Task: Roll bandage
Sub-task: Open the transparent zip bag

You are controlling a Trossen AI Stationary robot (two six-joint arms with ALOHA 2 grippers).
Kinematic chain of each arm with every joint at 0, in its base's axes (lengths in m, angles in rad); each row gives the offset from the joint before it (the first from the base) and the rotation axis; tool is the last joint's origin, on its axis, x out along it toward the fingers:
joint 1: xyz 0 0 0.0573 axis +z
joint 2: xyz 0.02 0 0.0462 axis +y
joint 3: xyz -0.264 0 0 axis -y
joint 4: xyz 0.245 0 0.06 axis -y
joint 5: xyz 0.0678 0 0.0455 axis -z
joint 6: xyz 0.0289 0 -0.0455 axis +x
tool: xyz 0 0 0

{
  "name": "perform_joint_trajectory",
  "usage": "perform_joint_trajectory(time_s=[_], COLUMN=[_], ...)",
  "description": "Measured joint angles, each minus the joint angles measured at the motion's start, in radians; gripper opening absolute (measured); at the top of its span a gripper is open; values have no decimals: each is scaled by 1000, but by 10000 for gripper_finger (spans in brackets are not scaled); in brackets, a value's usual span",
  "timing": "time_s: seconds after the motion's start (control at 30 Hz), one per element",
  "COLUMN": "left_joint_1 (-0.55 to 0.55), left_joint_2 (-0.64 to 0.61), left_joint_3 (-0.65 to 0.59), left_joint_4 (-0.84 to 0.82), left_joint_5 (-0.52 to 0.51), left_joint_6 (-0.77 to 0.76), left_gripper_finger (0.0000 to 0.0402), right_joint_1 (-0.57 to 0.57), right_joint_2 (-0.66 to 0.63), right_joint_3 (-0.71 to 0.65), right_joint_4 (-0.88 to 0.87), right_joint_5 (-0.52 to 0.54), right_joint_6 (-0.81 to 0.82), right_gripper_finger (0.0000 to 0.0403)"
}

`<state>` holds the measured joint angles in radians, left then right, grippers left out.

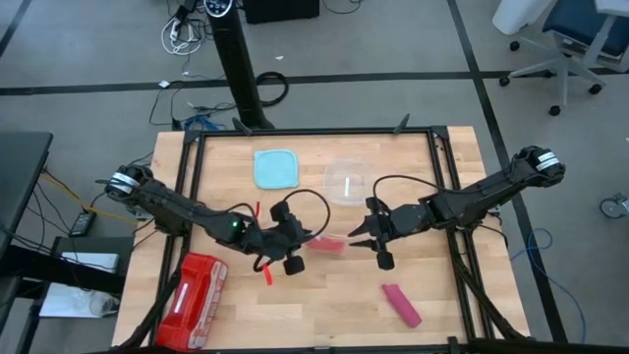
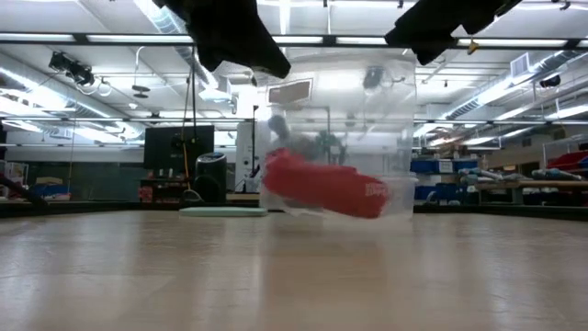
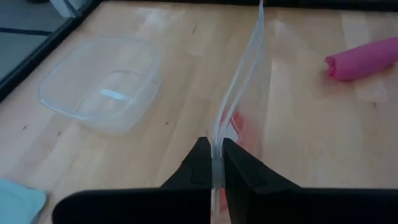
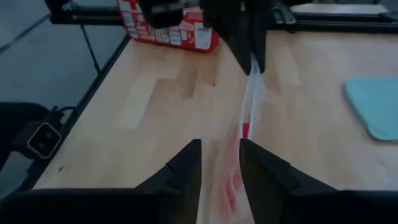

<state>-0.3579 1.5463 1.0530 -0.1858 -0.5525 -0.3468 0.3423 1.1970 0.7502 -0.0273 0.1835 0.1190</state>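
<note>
Two grippers: left fingers (image 3: 214, 171) pinch clear bag w/ red bandage (image 1: 327, 244); right fingers (image 4: 219, 163) parted, empty.

Bare wood near front edge, red case (image 1: 193, 298) front-left, pink roll (image 1: 402, 305) front-right

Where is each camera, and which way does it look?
High: above the table, looking straight down; both arms show.
Low: at tabletop height, looking across at the clear bag; arms above.
Left wrist: on left arm, facing the bag pinched in its jaws.
Right wrist: on right arm, jaws open around bag.
Shared: every view sees the bag.
</note>
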Motion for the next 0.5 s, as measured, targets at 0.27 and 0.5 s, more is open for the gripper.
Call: perform_joint_trajectory(time_s=[0.27,0.5], left_joint_1=[67,93], left_joint_2=[0,0], left_joint_3=[25,25], left_joint_4=[-21,-16], left_joint_5=[135,165], left_joint_6=[2,-21], left_gripper_finger=[19,20], right_joint_1=[-13,-23], right_joint_2=[37,145], right_joint_3=[64,147], right_joint_4=[-43,-95], right_joint_5=[-17,6], right_joint_6=[-108,-219], right_gripper_finger=[112,138])
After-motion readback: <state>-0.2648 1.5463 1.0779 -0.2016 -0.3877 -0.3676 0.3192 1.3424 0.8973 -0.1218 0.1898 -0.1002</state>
